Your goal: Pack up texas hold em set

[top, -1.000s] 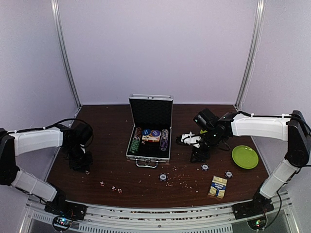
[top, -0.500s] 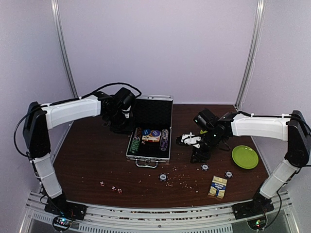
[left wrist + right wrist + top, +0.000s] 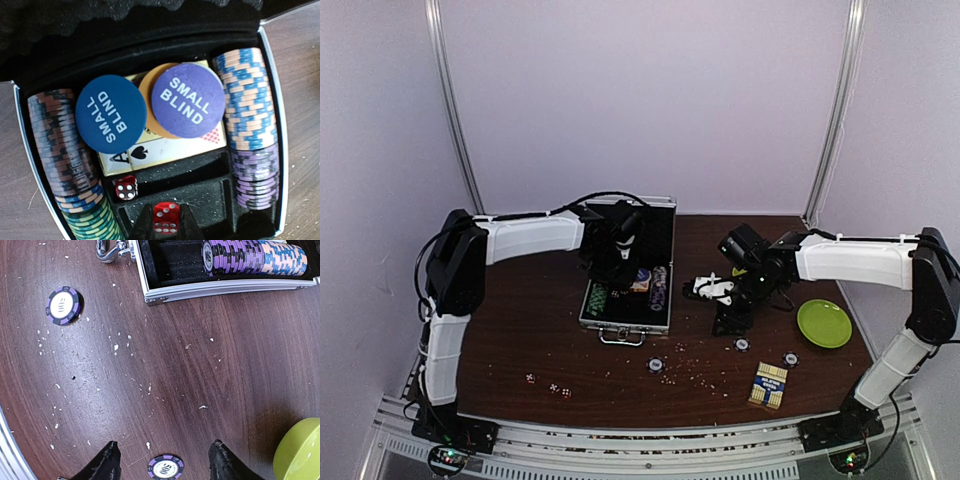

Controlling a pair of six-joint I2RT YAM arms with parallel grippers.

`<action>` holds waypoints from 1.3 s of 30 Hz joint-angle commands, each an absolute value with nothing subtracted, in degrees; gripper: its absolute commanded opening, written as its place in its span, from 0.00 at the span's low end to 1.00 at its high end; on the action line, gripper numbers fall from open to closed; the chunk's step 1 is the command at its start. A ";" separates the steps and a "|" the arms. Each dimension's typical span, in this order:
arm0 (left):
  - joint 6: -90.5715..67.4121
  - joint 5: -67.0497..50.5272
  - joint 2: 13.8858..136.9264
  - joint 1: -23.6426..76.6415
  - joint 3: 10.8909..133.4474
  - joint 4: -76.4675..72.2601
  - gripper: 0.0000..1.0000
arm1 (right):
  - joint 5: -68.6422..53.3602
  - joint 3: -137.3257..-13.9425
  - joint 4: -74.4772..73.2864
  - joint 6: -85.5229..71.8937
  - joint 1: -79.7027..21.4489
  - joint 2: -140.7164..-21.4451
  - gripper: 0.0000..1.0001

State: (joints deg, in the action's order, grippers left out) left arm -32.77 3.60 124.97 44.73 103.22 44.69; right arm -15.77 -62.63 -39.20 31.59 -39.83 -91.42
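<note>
The silver case (image 3: 665,305) lies open mid-table with its lid upright. My left gripper (image 3: 612,262) hangs over it, and in the left wrist view it (image 3: 165,222) is shut on a red die (image 3: 164,214) above the black lining. Another die (image 3: 126,188), a card box (image 3: 165,150), two "small blind" buttons and chip rows (image 3: 247,100) fill the case. My right gripper (image 3: 732,322) is open, its jaws wide apart over a purple chip (image 3: 165,469) on the table.
Loose chips (image 3: 656,365) (image 3: 790,358), a yellow-blue card box (image 3: 769,384) and red dice (image 3: 530,378) (image 3: 560,389) lie toward the front. A green plate (image 3: 824,323) is at the right. A green bowl (image 3: 300,452) sits beside the right gripper. White crumbs litter the wood.
My left arm has swung from the table's left side up and right to above the open case. The right arm has not moved.
</note>
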 commanded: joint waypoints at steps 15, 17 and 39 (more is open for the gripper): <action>-29.52 5.50 130.17 44.56 106.32 42.98 0.07 | -15.29 -63.98 -39.64 32.34 -39.70 -92.18 0.60; -29.38 5.97 130.50 44.56 106.51 42.98 0.06 | -15.29 -63.98 -39.64 32.33 -39.67 -92.28 0.60; -30.24 9.71 129.49 44.52 106.92 45.01 0.21 | -15.68 -64.55 -40.70 32.61 -39.64 -93.77 0.61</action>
